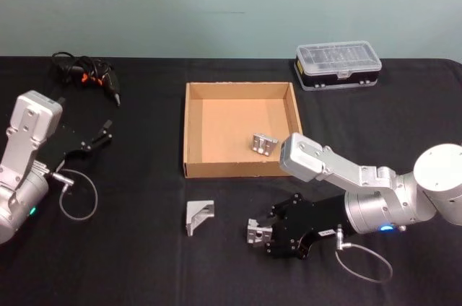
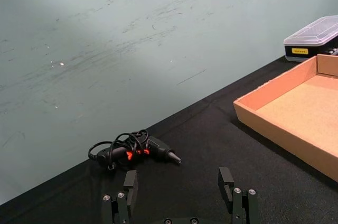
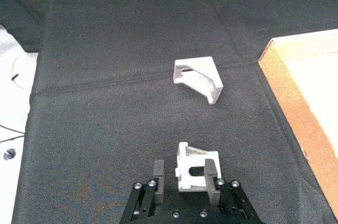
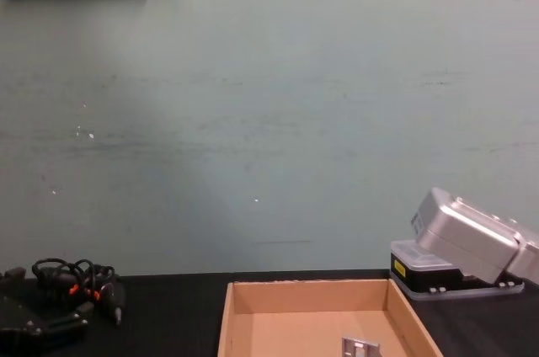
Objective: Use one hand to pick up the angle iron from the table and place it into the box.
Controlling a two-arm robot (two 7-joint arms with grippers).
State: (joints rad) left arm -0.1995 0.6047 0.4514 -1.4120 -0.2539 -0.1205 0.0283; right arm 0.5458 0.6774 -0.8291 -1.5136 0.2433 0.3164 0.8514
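Note:
My right gripper (image 1: 260, 236) is low over the black table (image 1: 130, 263), in front of the box (image 1: 186, 133). Its fingers (image 3: 158, 171) stand open on either side of a small grey angle iron (image 3: 194, 167), which lies close against one finger with a gap to the other. A second angle iron (image 1: 200, 216) (image 3: 198, 78) lies free on the table to its left, also seen from the right wrist. Another angle iron (image 1: 264, 144) rests inside the tan box (image 4: 307, 288). My left gripper (image 1: 101, 136) is parked open at the far left, holding nothing (image 2: 178, 184).
A clear-lidded plastic case (image 1: 338, 65) with a black base stands behind the box's right corner. A black and orange tool with a coiled cable (image 1: 86, 73) lies at the back left. A loose grey cable loop (image 1: 78, 201) hangs by the left arm.

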